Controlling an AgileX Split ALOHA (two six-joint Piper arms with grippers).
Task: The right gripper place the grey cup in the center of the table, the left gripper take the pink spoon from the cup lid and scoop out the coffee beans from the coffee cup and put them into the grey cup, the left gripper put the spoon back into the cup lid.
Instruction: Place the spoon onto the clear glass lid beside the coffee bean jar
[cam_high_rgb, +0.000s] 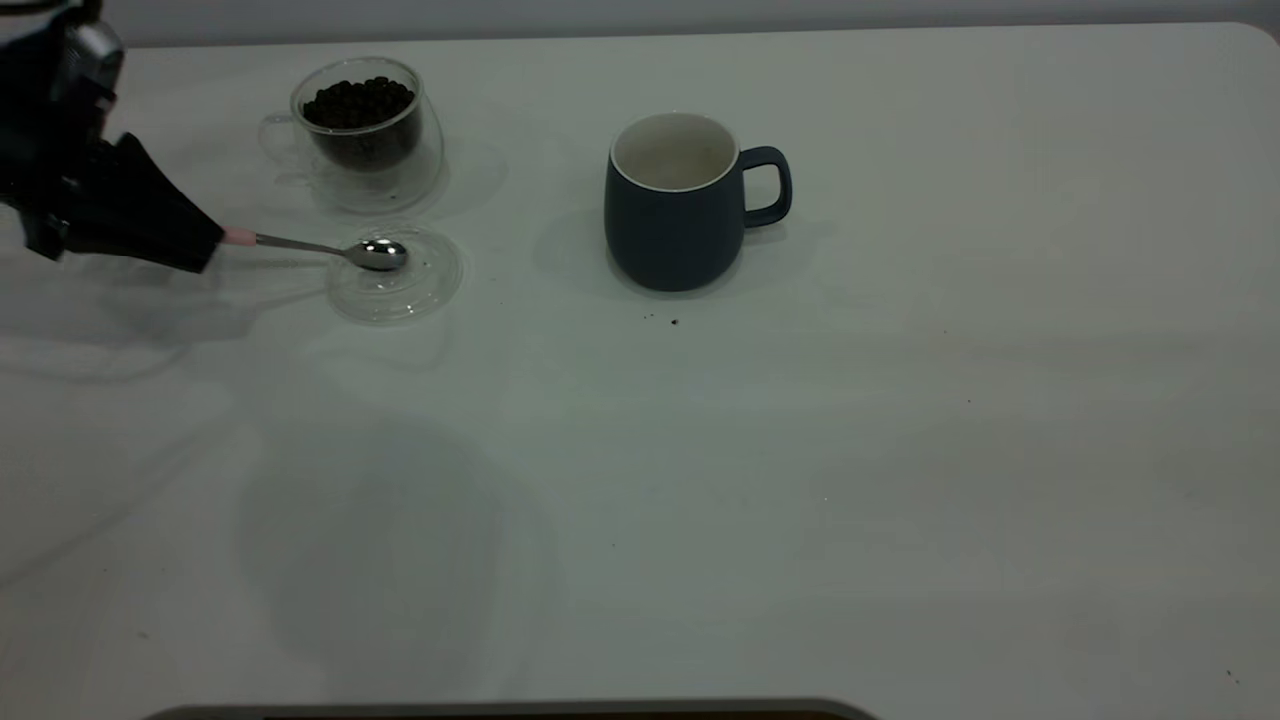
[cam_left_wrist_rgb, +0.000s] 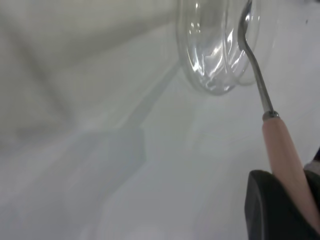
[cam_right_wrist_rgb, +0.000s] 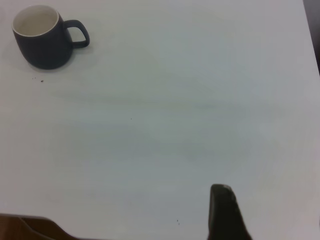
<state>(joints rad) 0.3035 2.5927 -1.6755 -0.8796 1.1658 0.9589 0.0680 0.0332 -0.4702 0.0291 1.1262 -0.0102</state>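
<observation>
Pink spoon (cam_high_rgb: 330, 247) lies with its silver bowl on the cup lid (cam_high_rgb: 396, 274), its pale handle clamped in the left gripper (cam_high_rgb: 205, 243) at the table's (cam_high_rgb: 800, 480) far left edge. Just behind the lid stands the coffee cup (cam_high_rgb: 365, 130), holding the coffee beans (cam_high_rgb: 357, 102). Further right, near the middle, sits the grey cup (cam_high_rgb: 685, 203), upright, handle pointing right. The right gripper (cam_right_wrist_rgb: 225, 210) hangs well apart from it; whether its fingers are parted or closed I cannot tell.
</observation>
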